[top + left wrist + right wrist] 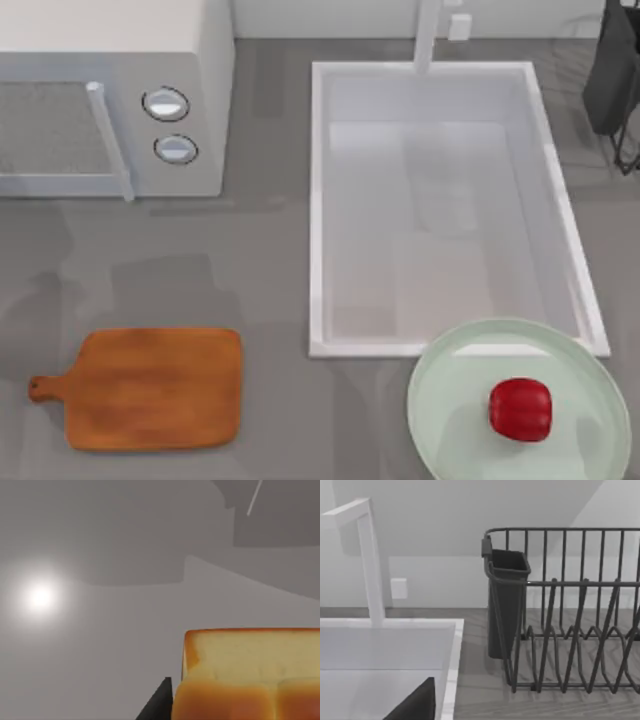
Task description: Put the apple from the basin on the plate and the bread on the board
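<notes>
The red apple (520,408) lies on the pale mint-green plate (440,380) at the front right, just in front of the white basin (318,200). The basin's floor is bare. The orange-brown board (150,388) lies bare at the front left. In the left wrist view the golden bread (245,675) sits close up above the grey counter, with my left gripper's dark finger (159,702) against its side. My right gripper (415,705) is clear of the basin.
A white microwave (110,100) with two round knobs stands at the back left. A dark wire dish rack (570,620) with a cup holder stands to the right of the basin, at the table's right edge (615,80). Grey counter lies between board and basin.
</notes>
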`<control>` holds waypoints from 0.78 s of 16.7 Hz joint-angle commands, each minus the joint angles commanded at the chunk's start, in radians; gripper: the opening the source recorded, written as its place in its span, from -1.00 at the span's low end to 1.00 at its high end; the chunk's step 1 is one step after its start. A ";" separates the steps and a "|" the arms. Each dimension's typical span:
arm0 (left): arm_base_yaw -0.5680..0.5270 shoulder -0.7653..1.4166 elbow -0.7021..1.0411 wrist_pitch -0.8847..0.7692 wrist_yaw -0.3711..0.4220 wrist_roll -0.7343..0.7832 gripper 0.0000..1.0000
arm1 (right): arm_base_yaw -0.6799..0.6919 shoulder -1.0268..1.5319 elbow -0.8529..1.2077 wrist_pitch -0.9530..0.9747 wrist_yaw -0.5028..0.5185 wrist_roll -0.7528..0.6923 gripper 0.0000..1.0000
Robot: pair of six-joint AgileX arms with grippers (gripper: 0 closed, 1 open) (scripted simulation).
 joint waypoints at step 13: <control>-0.309 -0.130 -0.106 0.105 0.006 -0.838 -1.00 | 0.000 0.000 0.000 0.000 0.000 0.000 1.00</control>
